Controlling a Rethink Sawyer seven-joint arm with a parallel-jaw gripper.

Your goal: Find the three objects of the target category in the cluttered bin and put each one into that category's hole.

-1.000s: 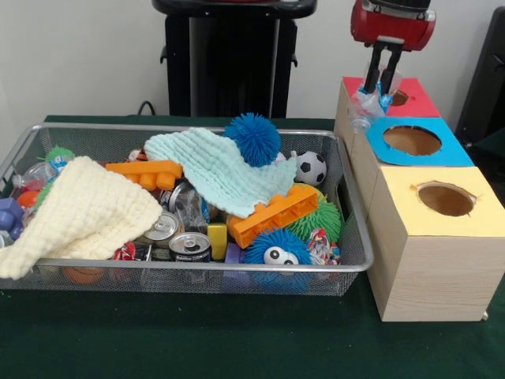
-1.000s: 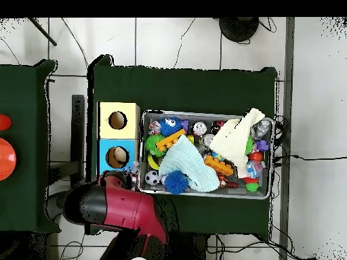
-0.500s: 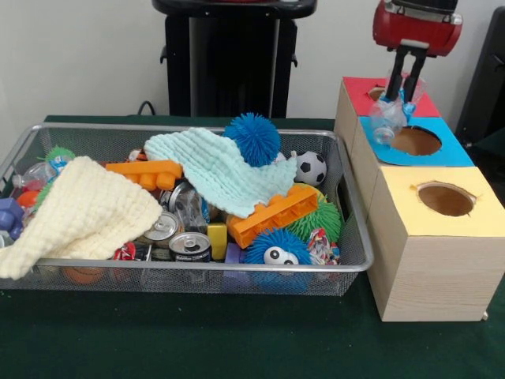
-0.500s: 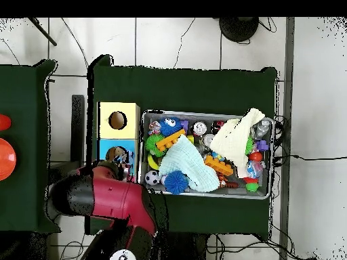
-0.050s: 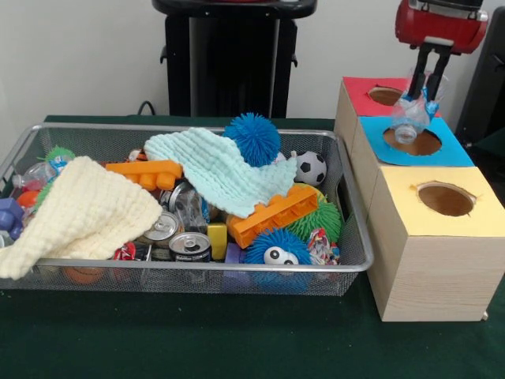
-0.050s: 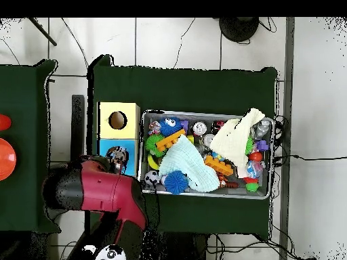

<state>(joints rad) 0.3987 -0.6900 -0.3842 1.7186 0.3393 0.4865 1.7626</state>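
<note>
Hanging below my gripper (image 5: 431,79), the clear plastic bottle (image 5: 410,118) sits directly over the blue box (image 5: 454,152) and its round hole (image 5: 412,142), long axis near upright, mouth end down. My fingers are clamped on its upper end, so I judge the coming move is straight down.

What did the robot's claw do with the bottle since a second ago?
The claw kept its hold on the clear plastic bottle and carried it sideways across the row of boxes, from its bin side to hang over the hole in the blue box. The bottle has not been let go. Everything in the wire bin, cloths, balls, blocks and cans, stayed put.
</note>
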